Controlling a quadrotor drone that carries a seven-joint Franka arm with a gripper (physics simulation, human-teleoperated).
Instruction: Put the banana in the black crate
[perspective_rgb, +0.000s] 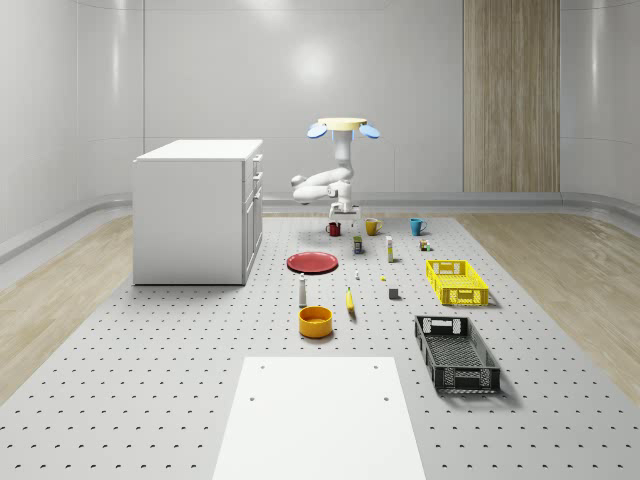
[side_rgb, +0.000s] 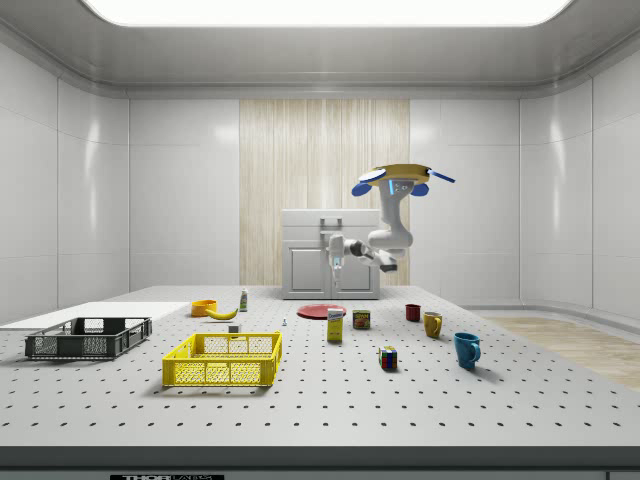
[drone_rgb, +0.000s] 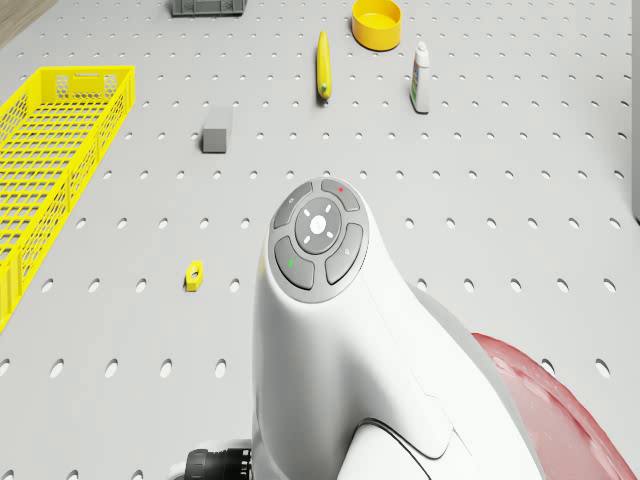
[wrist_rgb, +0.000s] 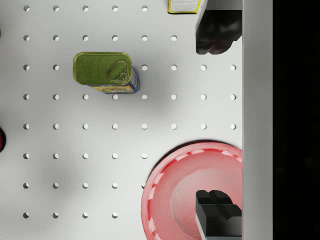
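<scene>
Drone (perspective_rgb: 343, 126) hovering, arm (perspective_rgb: 325, 182) folded, jaws (wrist_rgb: 216, 120) spread empty above red plate (wrist_rgb: 190, 195)

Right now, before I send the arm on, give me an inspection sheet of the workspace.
Surface: grey perforated table, white panel at its near edge.
Job's things: banana lying flat on the table beside the orange bowl; black crate apart from it, nothing in it.
Clutter: yellow crate, red plate, green tin, mugs, white bottle.
Gripper: fingers open, holding nothing, above the plate's edge; drone hovering over the table's far end.
Cables: nothing seen.
Surroundings: white cabinet, wood wall panel.
</scene>
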